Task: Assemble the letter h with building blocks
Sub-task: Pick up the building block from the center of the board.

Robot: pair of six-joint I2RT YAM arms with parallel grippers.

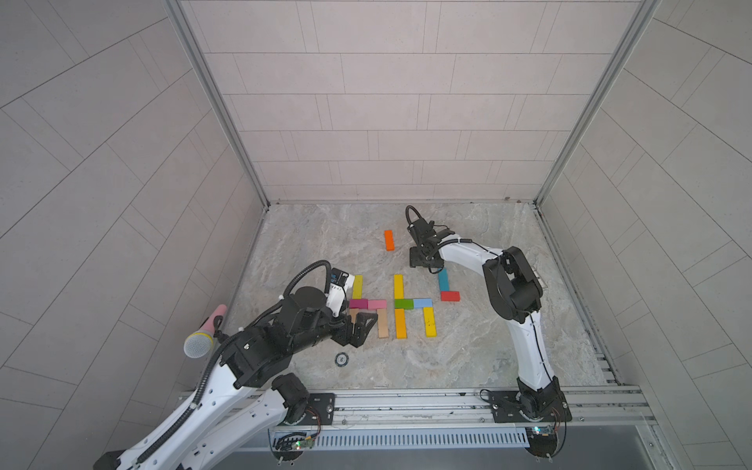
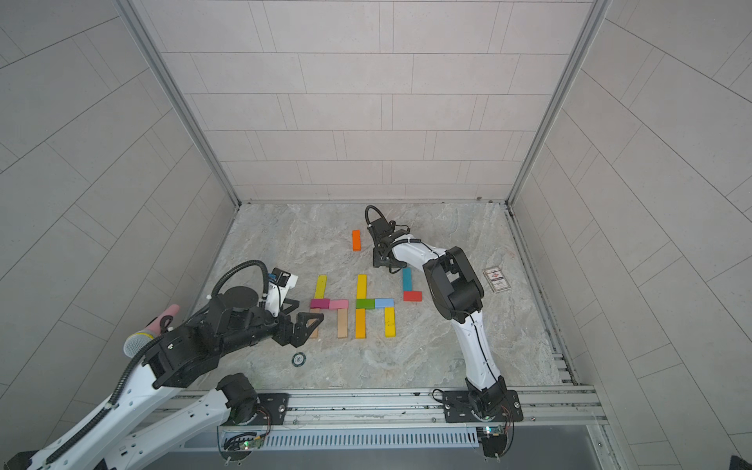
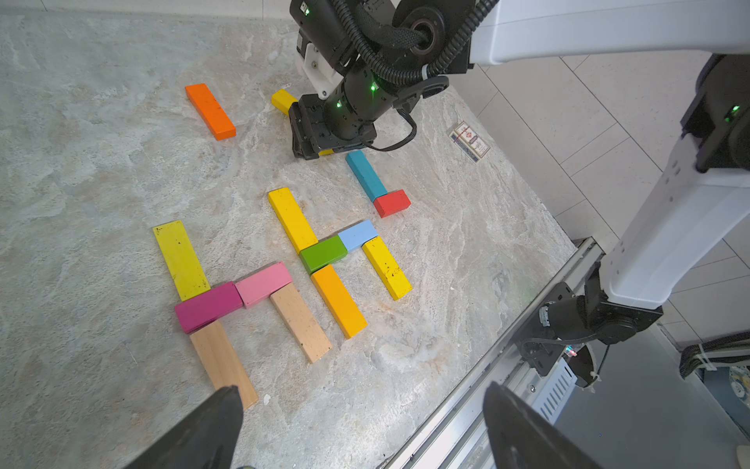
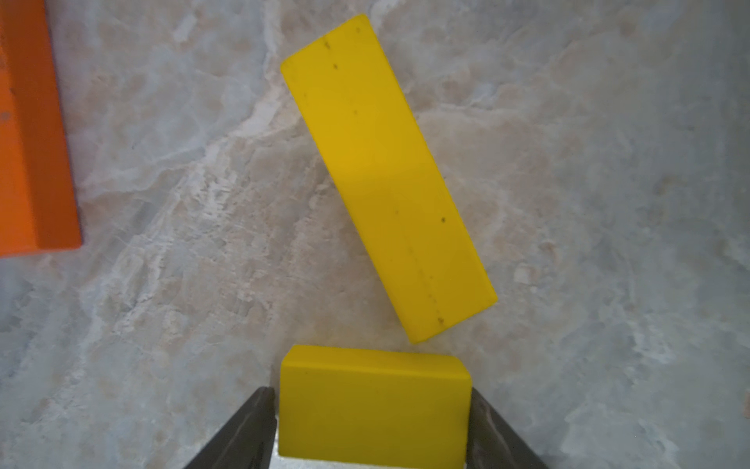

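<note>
Two finished h shapes of building blocks lie mid-table in both top views: one with a magenta block [image 1: 358, 303] and a pink block [image 1: 377, 304], one with a green block [image 1: 403, 303] and a light blue block [image 1: 422, 302]. A teal block [image 1: 443, 278] meets a red block [image 1: 449, 296] to their right. An orange block [image 1: 389, 240] lies farther back. My right gripper [image 4: 373, 406] is down beside it, fingers against both ends of a short yellow block [image 4: 373, 377]; a long yellow block [image 4: 385, 178] lies just beyond. My left gripper [image 3: 361, 390] hovers open over the left h's wooden leg [image 3: 221, 361].
A printed white card [image 2: 496, 279] lies at the right of the table. A small round disc [image 1: 341, 359] sits near the front. A microphone [image 1: 201, 337] lies at the left, partly behind the left arm. The metal rail [image 1: 407, 401] runs along the front edge.
</note>
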